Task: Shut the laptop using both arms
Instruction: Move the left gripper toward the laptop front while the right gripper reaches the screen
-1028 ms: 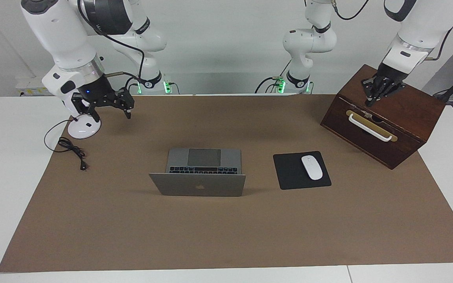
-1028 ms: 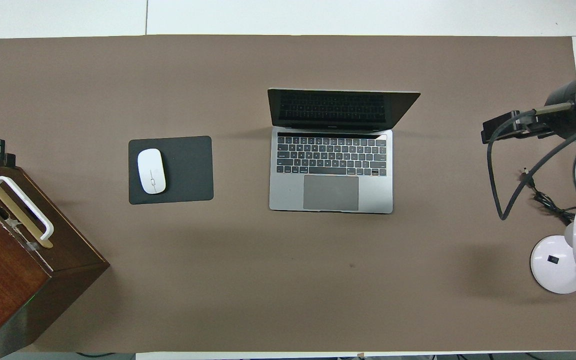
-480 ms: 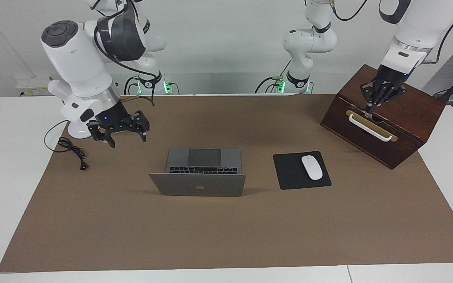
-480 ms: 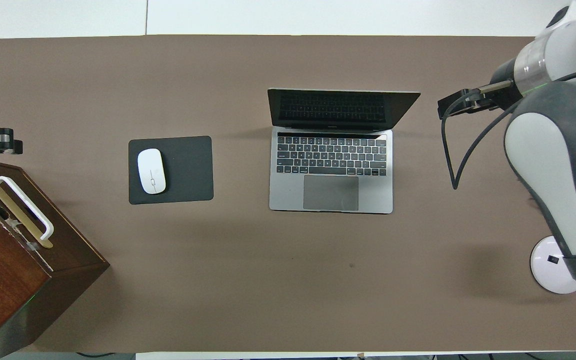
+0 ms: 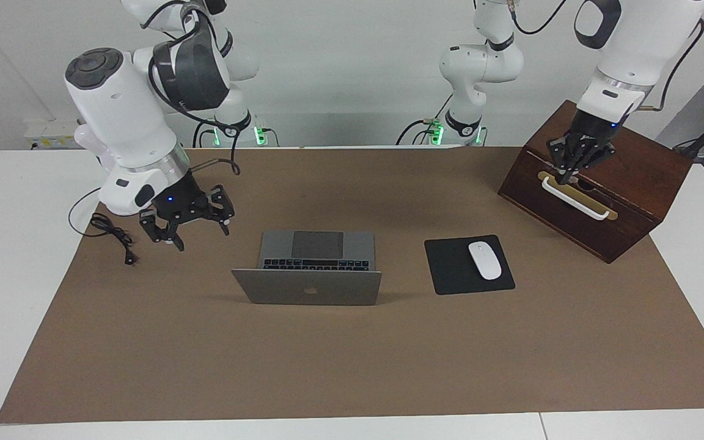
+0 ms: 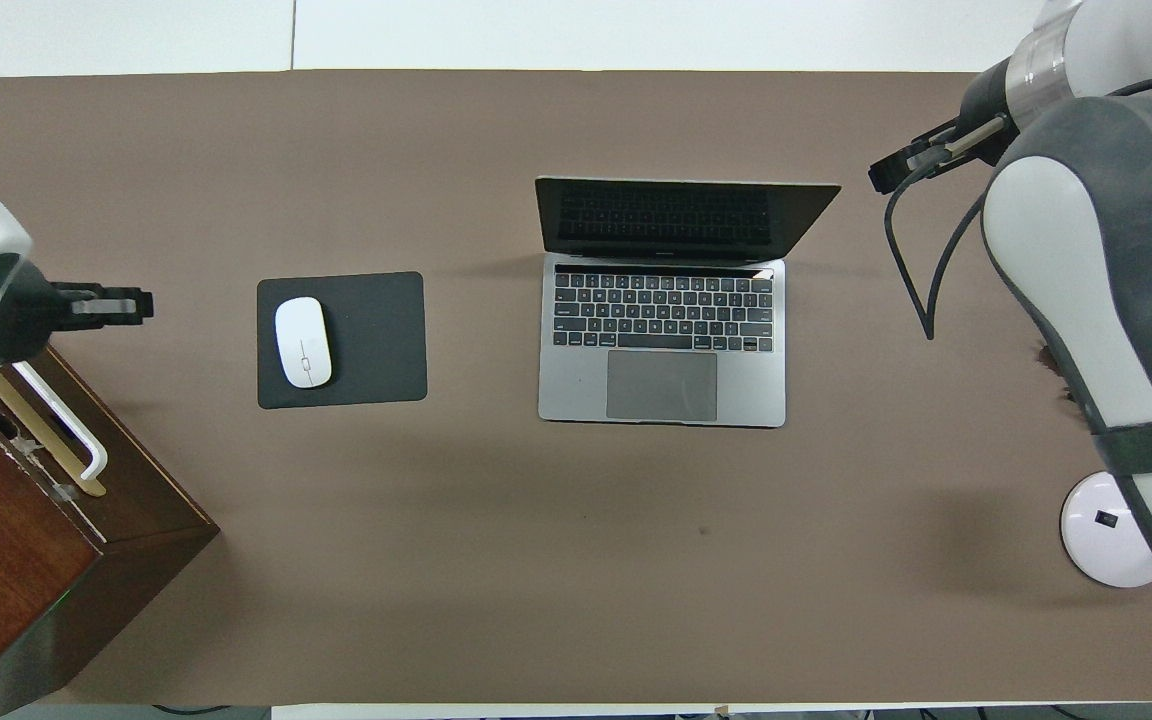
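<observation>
The silver-grey laptop point(image 5: 307, 287) stands open in the middle of the brown mat, its lid about upright and its black keys and trackpad toward the robots; the overhead view shows the laptop's keyboard point(image 6: 661, 340). My right gripper point(image 5: 201, 237) is open and empty, high over the mat beside the laptop toward the right arm's end; in the overhead view the right gripper point(image 6: 881, 178) is level with the lid's corner. My left gripper point(image 5: 566, 177) is shut and empty, over the mat beside the wooden box, and well away from the laptop; it also shows in the overhead view point(image 6: 141, 305).
A dark wooden box point(image 5: 633, 177) with a white handle point(image 5: 578, 201) stands at the left arm's end. A black mouse pad point(image 5: 450, 272) with a white mouse point(image 5: 484, 260) lies between box and laptop. A black cable point(image 5: 113, 235) and a white round base point(image 6: 1106, 530) lie at the right arm's end.
My right gripper has come down and moved toward the laptop's side. My left gripper has moved down and toward the mouse pad.
</observation>
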### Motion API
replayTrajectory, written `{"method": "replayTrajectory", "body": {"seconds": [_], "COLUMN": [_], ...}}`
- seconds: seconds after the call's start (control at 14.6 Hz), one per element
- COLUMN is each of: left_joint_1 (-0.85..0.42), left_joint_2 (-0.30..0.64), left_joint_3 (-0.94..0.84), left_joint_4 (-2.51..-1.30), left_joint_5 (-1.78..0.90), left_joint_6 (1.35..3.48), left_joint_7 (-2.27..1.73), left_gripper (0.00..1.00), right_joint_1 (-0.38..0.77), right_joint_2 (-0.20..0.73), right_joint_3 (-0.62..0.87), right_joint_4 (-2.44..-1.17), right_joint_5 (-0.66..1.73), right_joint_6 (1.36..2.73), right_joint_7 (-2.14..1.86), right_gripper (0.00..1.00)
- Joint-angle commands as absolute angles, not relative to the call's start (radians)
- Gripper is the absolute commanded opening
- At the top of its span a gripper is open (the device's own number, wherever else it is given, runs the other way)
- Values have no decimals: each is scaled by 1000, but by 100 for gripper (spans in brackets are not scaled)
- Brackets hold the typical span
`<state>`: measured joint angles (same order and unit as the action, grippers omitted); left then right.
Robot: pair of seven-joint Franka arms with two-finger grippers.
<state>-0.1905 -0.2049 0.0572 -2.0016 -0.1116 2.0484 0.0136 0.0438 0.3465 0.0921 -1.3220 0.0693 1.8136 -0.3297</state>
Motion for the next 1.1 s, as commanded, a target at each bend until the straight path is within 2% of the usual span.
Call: {"method": "replayTrajectory", "body": {"seconds": [0.0, 0.21, 0.55, 0.75, 1.03], "left_joint_1": [-273, -380, -523, -586, -643], "left_joint_2": [-328, -360, -342, -279, -171], "left_joint_3": [67, 67, 67, 67, 67], "left_joint_4": [-2202, -2319, -2397, -2413, -2414], "left_joint_5": [-124, -138, -138, -138, -138], "left_joint_6": [2204, 2366, 2574, 2693, 2848], "left_joint_7": [-8, -96, -176, -179, -198], "left_gripper": [0, 0, 0, 0, 0], "right_joint_1": [31, 32, 32, 29, 54], "right_joint_2": [376, 425, 547, 632, 666], "right_joint_3": [135, 158, 179, 219, 224], "right_joint_4": [-1281, -1240, -1128, -1072, -1081], "right_joint_5": [90, 92, 94, 94, 127], "right_joint_6": [1822, 1873, 1923, 1976, 1994], "right_joint_7": [-368, -368, -357, -304, -190], "right_gripper": [0, 0, 0, 0, 0]}}
